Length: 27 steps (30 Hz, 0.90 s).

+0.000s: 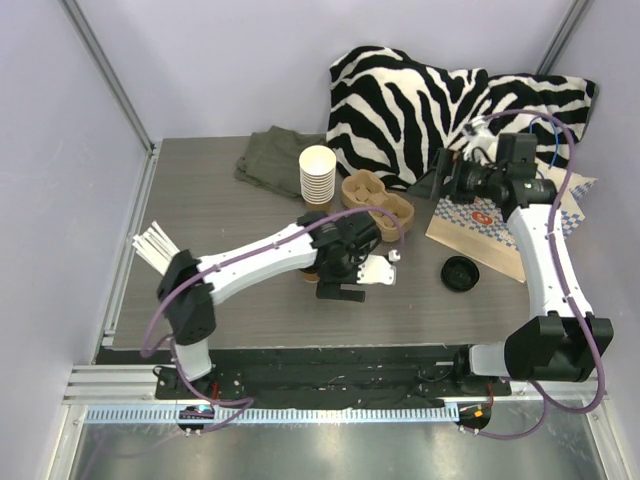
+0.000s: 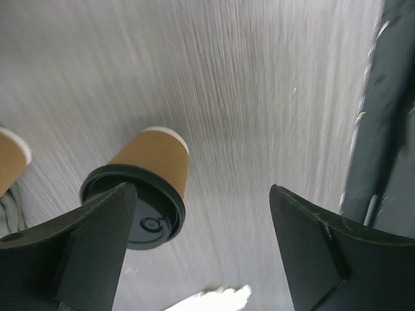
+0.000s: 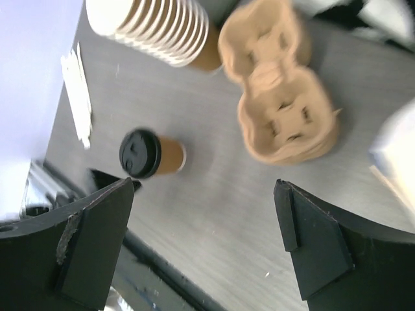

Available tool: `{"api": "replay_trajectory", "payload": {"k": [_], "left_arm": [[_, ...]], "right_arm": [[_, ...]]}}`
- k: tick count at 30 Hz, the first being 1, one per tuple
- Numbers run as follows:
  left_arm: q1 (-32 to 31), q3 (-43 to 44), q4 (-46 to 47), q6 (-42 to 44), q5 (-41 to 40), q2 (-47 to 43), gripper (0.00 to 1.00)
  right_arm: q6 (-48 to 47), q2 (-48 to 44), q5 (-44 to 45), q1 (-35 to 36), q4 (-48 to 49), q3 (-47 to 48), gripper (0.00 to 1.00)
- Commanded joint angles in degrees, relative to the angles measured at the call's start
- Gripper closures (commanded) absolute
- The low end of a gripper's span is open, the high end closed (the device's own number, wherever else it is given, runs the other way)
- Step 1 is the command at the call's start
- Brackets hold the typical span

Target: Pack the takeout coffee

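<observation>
You are hovering the left gripper (image 2: 201,192) low over the table (image 2: 272,78), jaws spread wide and gripping nothing. The takeout coffee (image 2: 154,173), lid on, is standing on the table just beside one left finger. The cup carrier (image 3: 279,97) and the stack of cups (image 3: 155,29) are sitting apart from it. Your right gripper (image 3: 204,184) is hanging above, jaws wide, empty.

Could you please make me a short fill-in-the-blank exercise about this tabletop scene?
The single paper cup wears a ____ lid.
The wells of the pulp cup carrier are all ____.
The cloth behind it bears a ____ pattern.
The left gripper and right gripper both stand ____.
Missing words: black; empty; zebra; open.
</observation>
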Motion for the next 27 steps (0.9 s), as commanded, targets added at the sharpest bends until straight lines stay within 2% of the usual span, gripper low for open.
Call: {"api": "replay_trajectory", "payload": {"k": [1, 5, 11, 22, 25, 27], "left_arm": [[-0.5, 6.2, -9.6, 9.8, -7.3, 8.4, 0.13], [-1.2, 10.5, -8.8, 12.3, -12.3, 12.9, 0.16], [-3.1, 10.3, -4.9, 14.6, -20.9, 18.5, 0.16], [-2.9, 1.8, 1.3, 18.1, -28.9, 21.1, 0.18], [-2.5, 0.2, 1.4, 18.2, -29.2, 20.9, 0.2], [-1.9, -0.8, 1.8, 18.2, -29.6, 20.8, 0.27]], "right_arm": [[2.4, -0.3, -1.8, -3.9, 0.4, 6.6, 0.0], [5.5, -0.7, -3.4, -6.3, 1.4, 8.7, 0.0], [8.0, -0.9, -5.6, -6.5, 3.3, 6.8, 0.0], [9.1, -0.5, -8.3, -6.5, 4.3, 5.1, 0.0], [9.4, -1.2, -8.5, -6.5, 4.6, 4.2, 0.0], [9.3, -1.6, -8.7, -6.5, 4.6, 3.9, 0.0]]}}
